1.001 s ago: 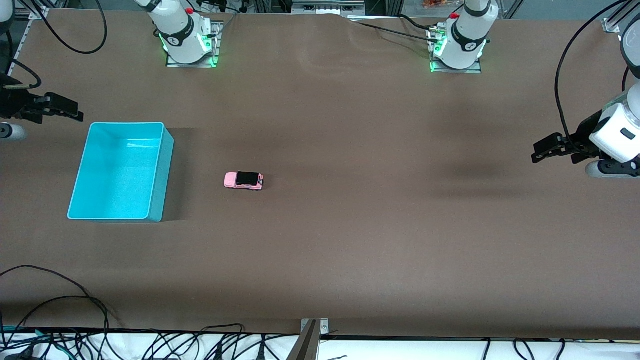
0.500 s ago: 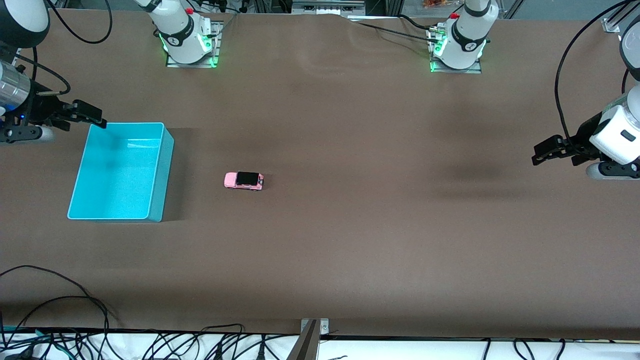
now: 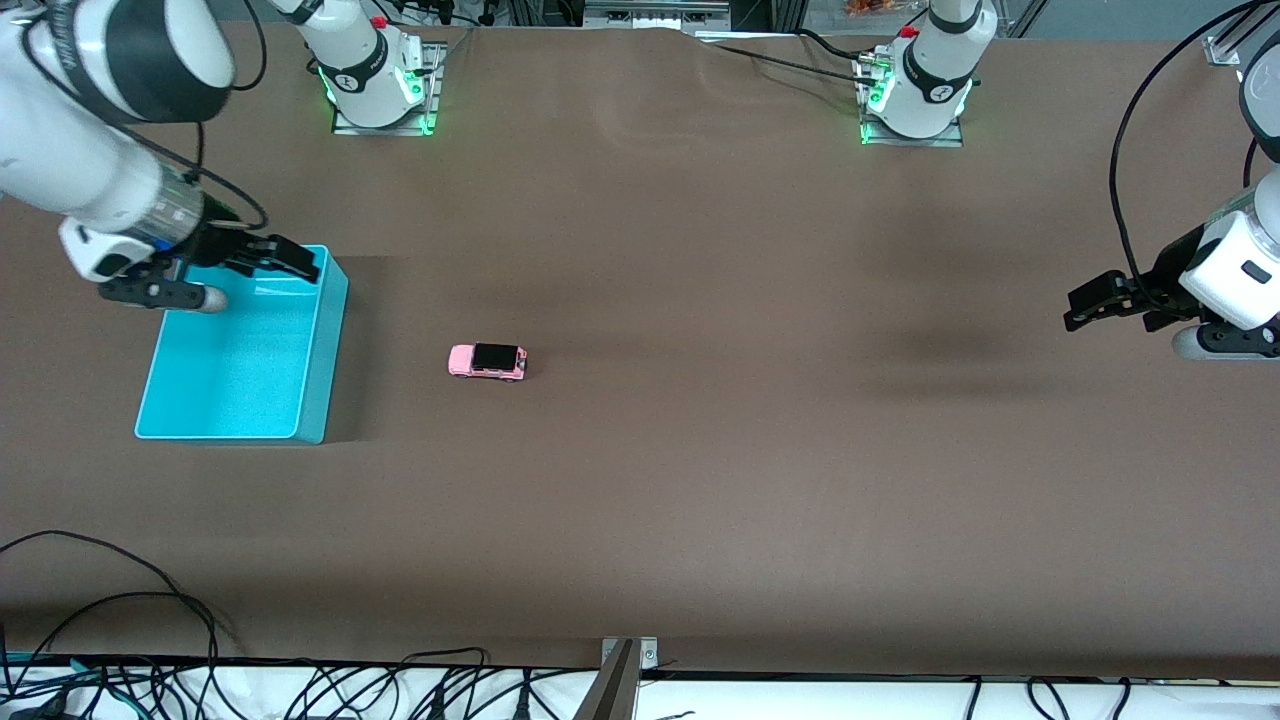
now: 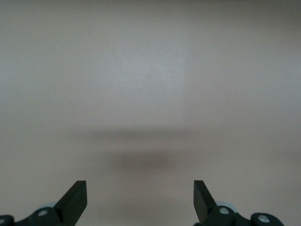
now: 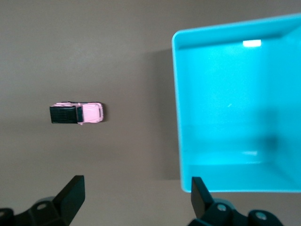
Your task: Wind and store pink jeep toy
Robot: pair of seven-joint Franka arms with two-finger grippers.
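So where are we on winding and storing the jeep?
Nothing is done yet: the pink jeep toy sits untouched on the table, beside the empty turquoise bin. In hand: the right hand, open, is over the bin's edge, holding nothing. The left hand waits open at its end. Grasping, winding and binning all remain.

- You have the small boxy pink jeep toy [image 3: 488, 361] with its pale pink body, black roof and dark wheels.
- You can see it resting upright on its wheels, lengthwise along the table.
- It sits alone on the brown tabletop, toward the right arm's end, untouched.
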